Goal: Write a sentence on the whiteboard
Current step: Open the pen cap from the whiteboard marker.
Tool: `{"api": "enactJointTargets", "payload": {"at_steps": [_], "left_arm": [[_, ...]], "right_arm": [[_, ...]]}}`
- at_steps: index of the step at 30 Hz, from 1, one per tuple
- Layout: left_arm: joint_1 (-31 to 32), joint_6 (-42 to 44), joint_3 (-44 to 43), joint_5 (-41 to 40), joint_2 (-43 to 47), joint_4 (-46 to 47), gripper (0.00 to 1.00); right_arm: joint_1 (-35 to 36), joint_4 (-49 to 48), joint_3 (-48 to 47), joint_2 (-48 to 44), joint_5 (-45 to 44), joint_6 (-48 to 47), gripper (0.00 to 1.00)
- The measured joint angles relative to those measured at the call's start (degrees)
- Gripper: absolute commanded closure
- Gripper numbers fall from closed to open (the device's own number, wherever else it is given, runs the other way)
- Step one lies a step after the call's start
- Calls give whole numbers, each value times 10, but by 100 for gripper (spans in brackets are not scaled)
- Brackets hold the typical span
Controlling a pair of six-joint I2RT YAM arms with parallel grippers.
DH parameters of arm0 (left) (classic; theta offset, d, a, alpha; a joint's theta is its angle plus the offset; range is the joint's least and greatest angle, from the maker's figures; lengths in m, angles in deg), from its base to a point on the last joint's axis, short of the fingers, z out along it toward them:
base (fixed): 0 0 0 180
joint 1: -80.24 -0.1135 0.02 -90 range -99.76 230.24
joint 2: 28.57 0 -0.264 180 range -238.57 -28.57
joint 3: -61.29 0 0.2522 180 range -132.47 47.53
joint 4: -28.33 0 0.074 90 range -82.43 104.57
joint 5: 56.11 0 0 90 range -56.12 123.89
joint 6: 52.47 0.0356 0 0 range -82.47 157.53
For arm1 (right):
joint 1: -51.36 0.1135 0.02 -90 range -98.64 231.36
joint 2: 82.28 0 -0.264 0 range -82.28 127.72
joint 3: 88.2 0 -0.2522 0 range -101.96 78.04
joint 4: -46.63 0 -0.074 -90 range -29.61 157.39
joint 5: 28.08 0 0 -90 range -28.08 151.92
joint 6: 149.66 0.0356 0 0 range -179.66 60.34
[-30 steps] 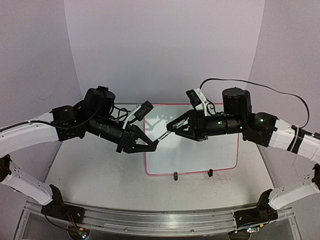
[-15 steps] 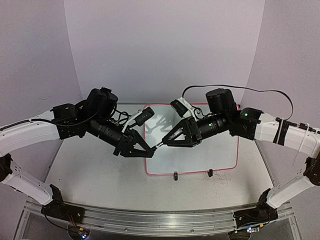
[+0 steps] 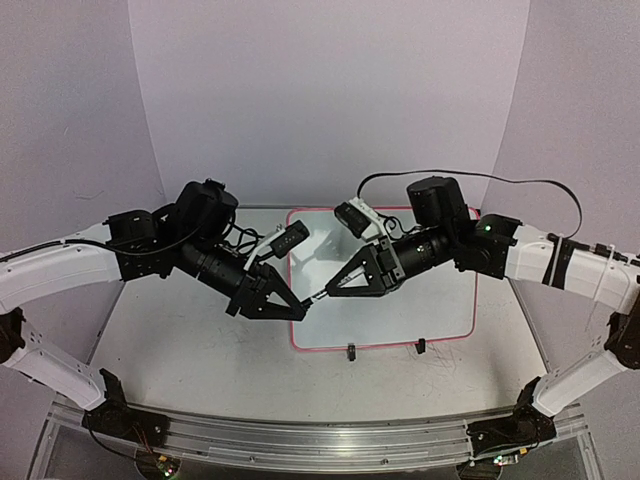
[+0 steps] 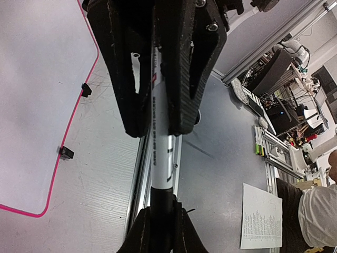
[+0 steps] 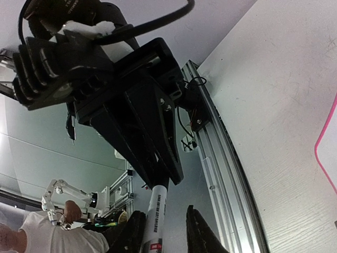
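Since no stroke of ink is seen anywhere on the whiteboard, the writing is judged not to have been begun, and the work is placed at its preparation. A marker is held in the air between the two arms, above the board's left near corner. Its black end, taken to be the cap, is clamped firmly by the left gripper, while its white barrel is bracketed by the fingers of the right gripper. In the left wrist view those fingers seem pressed to it, yet in the right wrist view a gap is shown on one side, so whether it is truly gripped cannot be told. Nearly everything is judged to be left: the cap is to be pulled off, the tip brought down, and the whole sentence written. The board is laid flat on the grey tabletop, at centre and to the right, partly under the right arm. It is seen as a white rectangle with rounded corners, edged by a thin pink-red line, and two small black clips are fixed to its near long edge. Only soft shadows of the arms are cast on it.
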Motion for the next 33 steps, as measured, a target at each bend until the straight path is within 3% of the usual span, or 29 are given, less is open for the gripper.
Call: {"api": "enactJointTargets", "payload": {"at_steps": [2, 5, 8, 10, 18, 29, 33], "left_arm": [[0, 2, 2, 0, -1, -1, 100], [0, 4, 4, 0, -1, -1, 100], [0, 5, 4, 1, -1, -1, 100], [0, 6, 4, 1, -1, -1, 100], [0, 5, 10, 0, -1, -2, 100], [2, 11, 21, -21, 1, 2, 100], [6, 33, 43, -54, 22, -2, 100]], "right_arm": [[1, -1, 0, 2, 4, 1, 80], [1, -2, 0, 4, 9, 4, 69], [1, -5, 0, 8, 14, 8, 68], [1, -8, 0, 10, 16, 12, 71], [1, -17, 0, 19, 28, 26, 100], [-6, -48, 32, 12, 29, 31, 100], [-59, -56, 83, -44, 50, 19, 100]]}}
